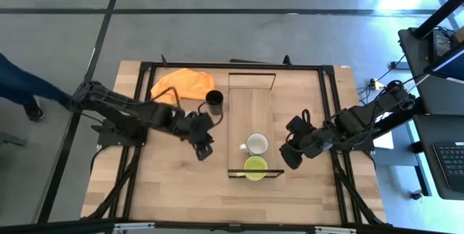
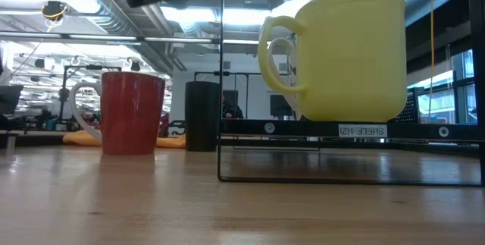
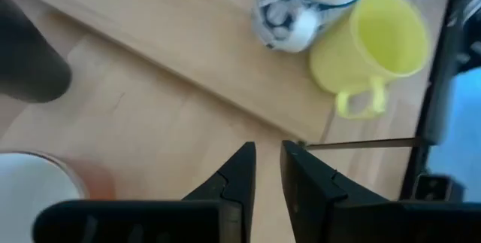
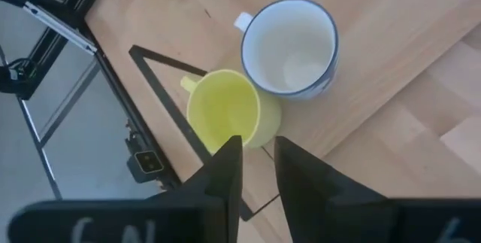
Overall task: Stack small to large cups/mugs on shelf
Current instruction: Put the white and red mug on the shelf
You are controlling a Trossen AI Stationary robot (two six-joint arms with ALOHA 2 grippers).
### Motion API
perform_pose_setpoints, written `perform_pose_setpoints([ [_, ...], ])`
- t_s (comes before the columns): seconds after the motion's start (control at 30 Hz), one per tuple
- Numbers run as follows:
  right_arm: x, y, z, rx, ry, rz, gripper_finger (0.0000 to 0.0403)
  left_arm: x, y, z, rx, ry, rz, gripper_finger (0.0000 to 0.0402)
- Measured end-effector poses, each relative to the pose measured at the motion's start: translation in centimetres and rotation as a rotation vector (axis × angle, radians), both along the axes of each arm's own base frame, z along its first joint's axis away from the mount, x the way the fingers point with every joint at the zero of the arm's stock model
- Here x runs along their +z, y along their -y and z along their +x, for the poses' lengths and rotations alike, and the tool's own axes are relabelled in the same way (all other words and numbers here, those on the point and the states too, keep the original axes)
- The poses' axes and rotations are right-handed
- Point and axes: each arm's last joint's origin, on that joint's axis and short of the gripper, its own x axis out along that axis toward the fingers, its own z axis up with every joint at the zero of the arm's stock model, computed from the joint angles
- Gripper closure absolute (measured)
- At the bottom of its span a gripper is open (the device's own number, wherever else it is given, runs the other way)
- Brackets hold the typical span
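The shelf (image 1: 251, 111) lies along the middle of the table. The yellow-green mug (image 1: 255, 167) stands on its near end, with the white mug (image 1: 257, 144) right behind it; both are upright. The black cup (image 1: 214, 101) stands on the table to the left of the shelf. The reddish-brown mug (image 2: 132, 112) stands on the table near it, and my left arm hides it in the high view. My left gripper (image 3: 268, 149) hovers left of the shelf with a narrow gap and nothing in it. My right gripper (image 4: 258, 141) hovers right of the yellow-green mug (image 4: 223, 111), also narrowly open and holding nothing.
An orange cloth (image 1: 181, 85) lies at the table's far left. The dark frame (image 1: 330, 103) runs along the table's edges. A person's leg (image 1: 22, 89) shows on the floor to the left. Bare wood lies between the shelf and the table's near edge.
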Motion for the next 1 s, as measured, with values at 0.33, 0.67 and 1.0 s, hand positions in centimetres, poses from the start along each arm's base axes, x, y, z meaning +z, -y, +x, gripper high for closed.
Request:
perform_pose_setpoints([
  [0.33,0.0,2.2,1.0,-0.025,-0.001,-0.057,0.0322,-0.2,-5.0,0.1,-0.116,-0.082,0.040,0.0343],
  [0.67,-0.1,5.1,1.9,-0.075,-0.022,-0.099,0.0322,-0.2,-8.1,-4.4,0.166,-0.383,0.007,0.0343],
  [1.0,-0.1,7.5,2.4,-0.081,-0.040,-0.102,0.0322,0.3,-9.9,-5.5,0.155,-0.417,0.075,0.0343],
])
